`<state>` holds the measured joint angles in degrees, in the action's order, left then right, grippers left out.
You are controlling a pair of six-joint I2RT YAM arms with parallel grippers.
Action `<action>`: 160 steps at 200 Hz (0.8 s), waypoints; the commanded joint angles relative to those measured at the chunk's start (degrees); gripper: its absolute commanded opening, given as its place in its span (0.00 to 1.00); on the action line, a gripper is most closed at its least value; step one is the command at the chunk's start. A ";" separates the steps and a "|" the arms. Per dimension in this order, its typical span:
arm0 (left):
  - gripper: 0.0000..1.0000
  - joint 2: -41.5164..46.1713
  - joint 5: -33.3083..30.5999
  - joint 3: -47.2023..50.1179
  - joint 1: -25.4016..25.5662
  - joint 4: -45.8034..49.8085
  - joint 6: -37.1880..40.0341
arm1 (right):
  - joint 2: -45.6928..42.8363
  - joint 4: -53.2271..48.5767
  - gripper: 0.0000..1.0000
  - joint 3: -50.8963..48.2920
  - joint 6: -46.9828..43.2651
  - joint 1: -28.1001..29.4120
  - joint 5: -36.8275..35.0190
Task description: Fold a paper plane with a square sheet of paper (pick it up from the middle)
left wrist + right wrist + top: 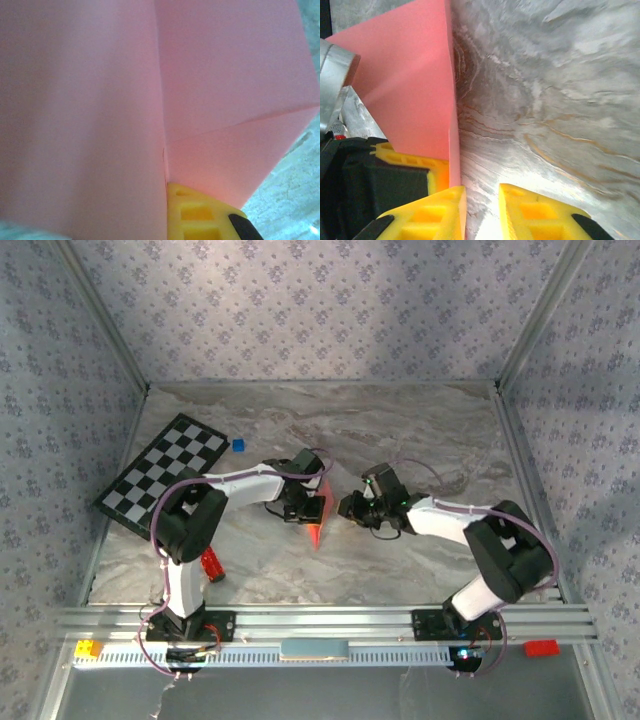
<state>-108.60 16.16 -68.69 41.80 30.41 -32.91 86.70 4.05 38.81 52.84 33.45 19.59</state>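
Roughly midway: creased and folded, not yet a finished plane

Already past the first creases, judging by the pink paper (318, 512). Stands on edge over the table (400, 440), well to the right of the checkerboard (165, 475), narrowing to a tip at its near end. Cannot tell whether that tip rests on the marble.

Up close from the left wrist, shows one long straight crease and a slanted fold running off it. Pinched on the checkerboard side by the left gripper (302, 502), clenched tight on the sheet, with one yellow finger (200, 215) poking out under the pink.

Flanked on the side away from the checkerboard by the right gripper (482, 200). Fingers parted there, with bare marble visible through the gap and the paper's edge lying along the inner face of one finger. Released, then, rather than grasping.

Done, by the look of it: the pickup, a centre crease, at least one corner fold. Probably left: the wing folds and a final sharpening of the creases. Cannot tell whether both halves match.

Nothing doing with the blue cube (238, 445) just past the checkerboard's far right corner, nor with the red bar (211, 564) nearer than the checkerboard.
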 commanded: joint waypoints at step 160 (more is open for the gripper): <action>0.13 -3.57 -10.79 -6.72 1.32 8.08 -3.99 | -19.36 -5.65 0.36 -13.13 -3.18 -9.50 -1.98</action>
<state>-110.80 6.79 -73.67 42.57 36.32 -35.81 68.14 -1.54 26.33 50.96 24.49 16.29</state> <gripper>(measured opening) 0.118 0.357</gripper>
